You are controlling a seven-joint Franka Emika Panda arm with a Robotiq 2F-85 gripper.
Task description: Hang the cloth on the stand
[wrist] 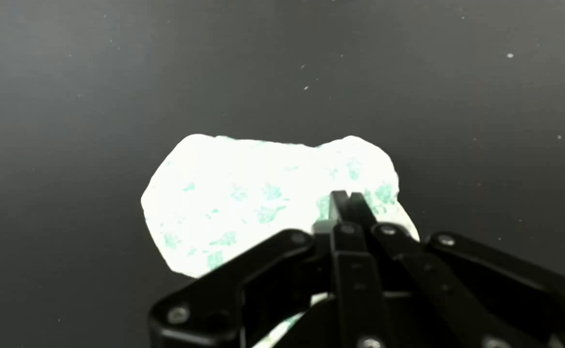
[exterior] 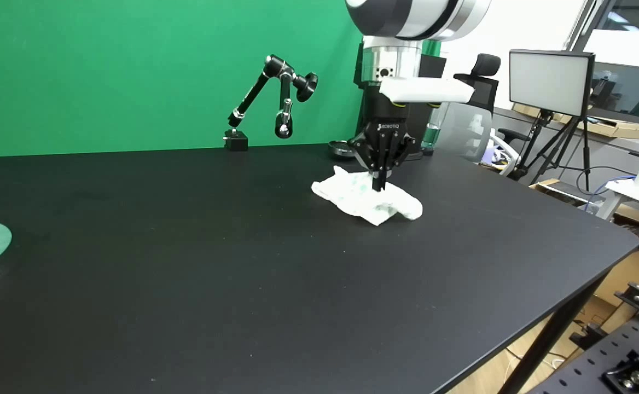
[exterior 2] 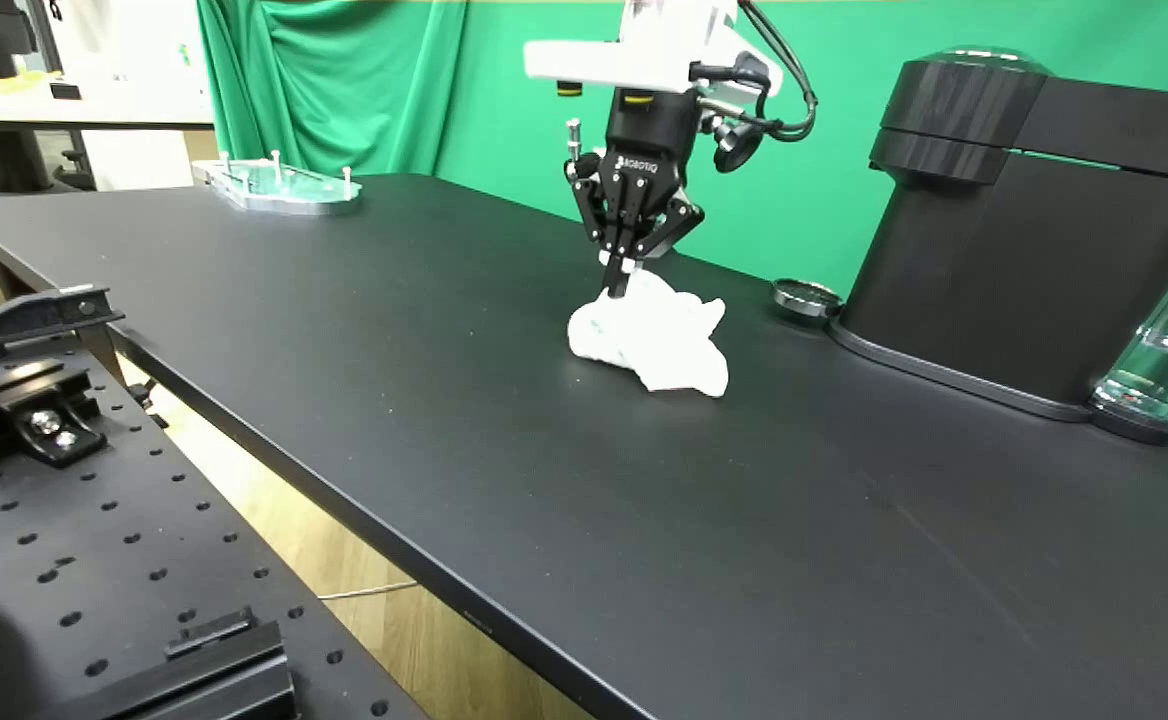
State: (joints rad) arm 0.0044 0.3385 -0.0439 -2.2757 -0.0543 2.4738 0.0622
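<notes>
Rumpled white green-flecked cloth [exterior 2: 656,338]: on the flat black tabletop [exterior 2: 804,540].
Black two-fingered metal pincer [wrist: 348,194]: narrow, against the cloth; whether it holds any, I can't tell.
Fingertips [wrist: 339,208]: a shallow pinch could let fabric slip on lifting.
</notes>
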